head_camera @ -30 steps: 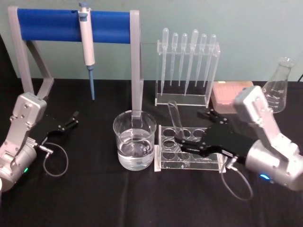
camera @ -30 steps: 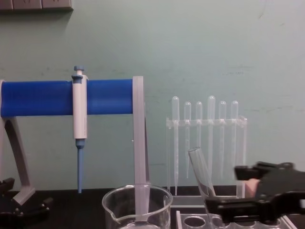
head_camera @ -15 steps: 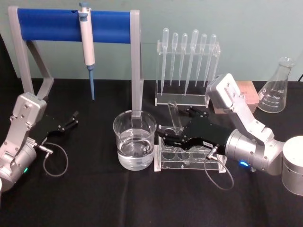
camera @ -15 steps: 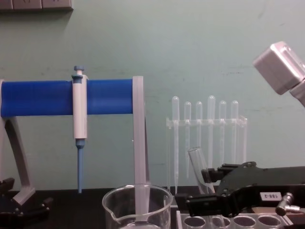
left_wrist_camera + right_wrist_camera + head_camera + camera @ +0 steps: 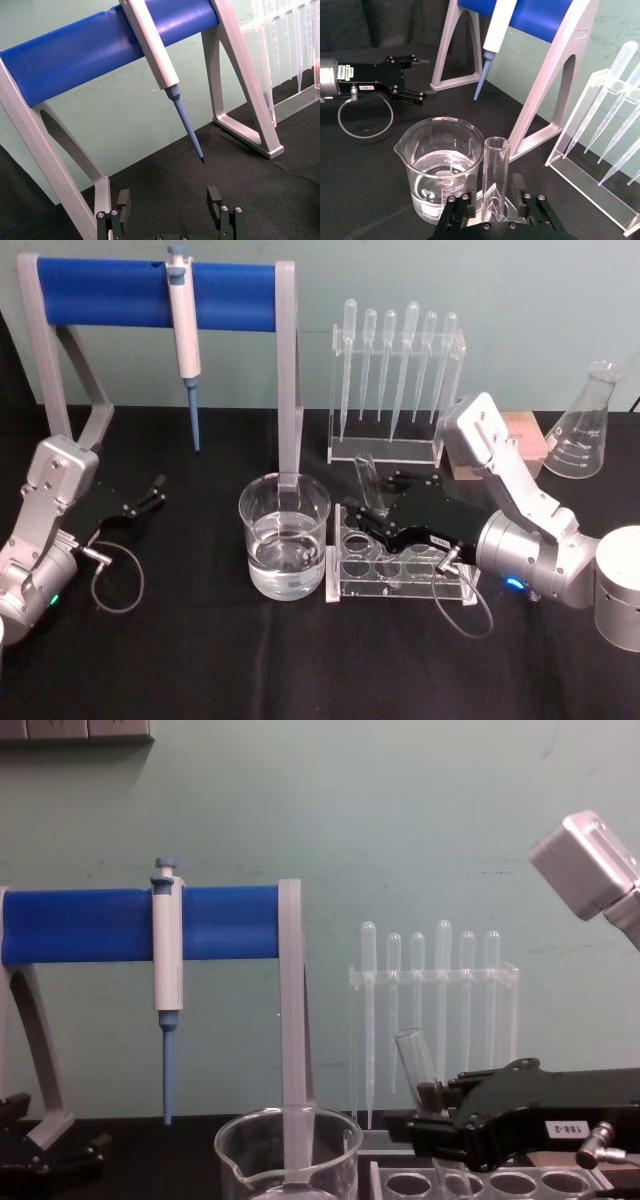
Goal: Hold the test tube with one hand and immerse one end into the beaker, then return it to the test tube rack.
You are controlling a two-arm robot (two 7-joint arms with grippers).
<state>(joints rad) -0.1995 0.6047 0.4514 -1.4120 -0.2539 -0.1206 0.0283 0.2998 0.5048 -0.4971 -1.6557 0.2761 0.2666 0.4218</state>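
From the head, the test tube (image 5: 367, 478) stands tilted in the clear rack (image 5: 400, 578), just right of the beaker (image 5: 285, 537). The right gripper (image 5: 362, 518) meets it above the rack. The left gripper (image 5: 152, 490) lies far left on the table (image 5: 200, 660).

From the left wrist, its jaws gape, empty.

From the right wrist, open jaws flank the test tube.

From the chest, the test tube's rim rises above the right gripper.

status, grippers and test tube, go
Right gripper open, fingers either side of test tube. Tube leaning in rack, beside beaker. Left gripper open, parked far left. Nothing between tube and beaker.
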